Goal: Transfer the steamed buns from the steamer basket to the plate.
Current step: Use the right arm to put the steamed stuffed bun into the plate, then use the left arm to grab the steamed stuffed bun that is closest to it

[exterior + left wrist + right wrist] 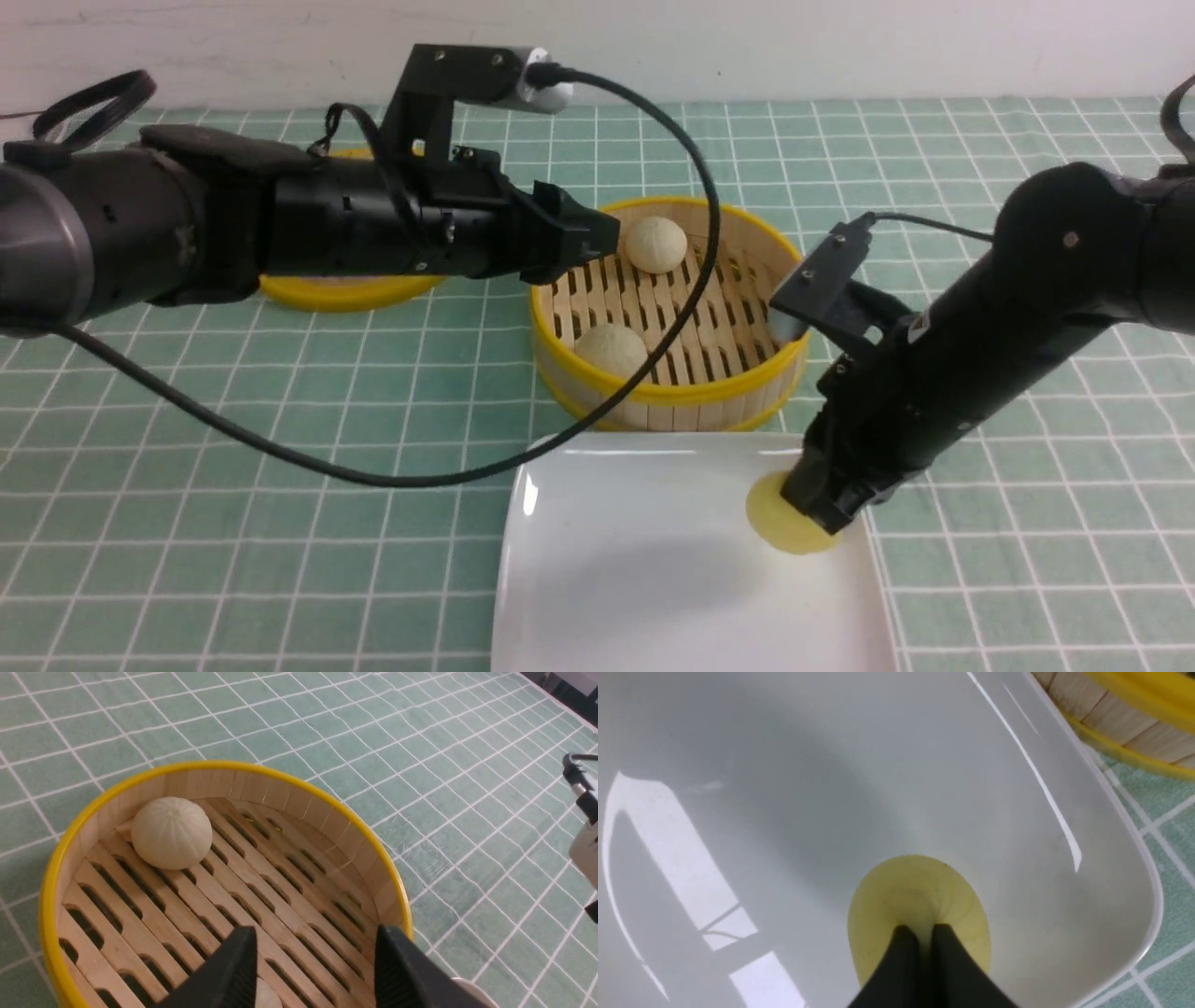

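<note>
The steamer basket (672, 401) stands mid-table and holds two pale steamed buns, one at the back (655, 245) and one at the front left (611, 350). My left gripper (605, 238) hovers open and empty over the basket's left rim. In the left wrist view its fingers (243, 970) spread above the slatted floor, with the far bun (171, 833) ahead. My right gripper (822, 511) is shut on the squashed yellow bun (780, 523), which is low on the white plate (635, 579) at its back right corner. The right wrist view shows the fingertips (903, 938) pinching the bun's top (920, 891).
A flat yellow-rimmed lid (345, 291) lies behind my left arm at the back left. A black cable (373, 476) loops from the left wrist across the cloth and the basket's front. The green checked cloth (187, 560) covers the table. The basket wall (1125, 723) stands close to the plate's rim.
</note>
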Action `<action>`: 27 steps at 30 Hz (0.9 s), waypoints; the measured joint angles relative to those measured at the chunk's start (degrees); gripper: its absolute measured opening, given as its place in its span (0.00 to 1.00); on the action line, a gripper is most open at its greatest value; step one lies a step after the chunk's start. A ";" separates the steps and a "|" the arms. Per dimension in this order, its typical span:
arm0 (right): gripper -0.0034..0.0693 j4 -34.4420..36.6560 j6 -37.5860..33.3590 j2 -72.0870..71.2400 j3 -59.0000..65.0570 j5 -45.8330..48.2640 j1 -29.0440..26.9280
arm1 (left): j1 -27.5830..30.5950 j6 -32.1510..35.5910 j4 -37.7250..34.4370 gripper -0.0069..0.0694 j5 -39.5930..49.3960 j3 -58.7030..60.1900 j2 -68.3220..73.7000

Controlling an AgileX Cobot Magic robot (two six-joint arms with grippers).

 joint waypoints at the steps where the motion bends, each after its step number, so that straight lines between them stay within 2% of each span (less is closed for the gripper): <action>1: 0.07 -0.43 -0.35 0.25 0.00 0.00 0.00 | -0.08 -2.33 1.81 0.57 -0.37 -0.38 0.46; 7: 0.09 -2.40 -0.81 0.38 0.05 -0.20 0.00 | -0.08 -9.59 9.33 0.57 -0.62 -0.55 2.58; 11: 0.16 -2.86 -0.83 0.38 0.05 -0.20 0.00 | -0.15 -11.49 12.21 0.57 -0.37 -0.55 4.16; 18: 0.57 -3.23 -0.83 0.38 0.05 -0.26 0.00 | -0.15 -11.07 12.00 0.57 -0.09 -0.83 5.10; 19: 0.57 -3.23 -0.83 0.38 0.05 -0.26 0.00 | -0.15 -10.99 12.00 0.57 -0.09 -0.83 5.10; 20: 0.65 -3.23 -0.83 0.38 0.05 -0.43 0.00 | -0.15 -10.12 12.00 0.57 0.02 -0.83 5.10; 22: 0.73 -3.23 -0.83 0.26 0.05 -1.22 0.00 | -0.15 -8.49 12.00 0.57 0.02 -0.83 5.10; 27: 0.81 -3.89 -0.83 -2.46 0.05 -3.13 0.00 | -0.15 -7.13 12.18 0.57 0.04 -0.83 5.10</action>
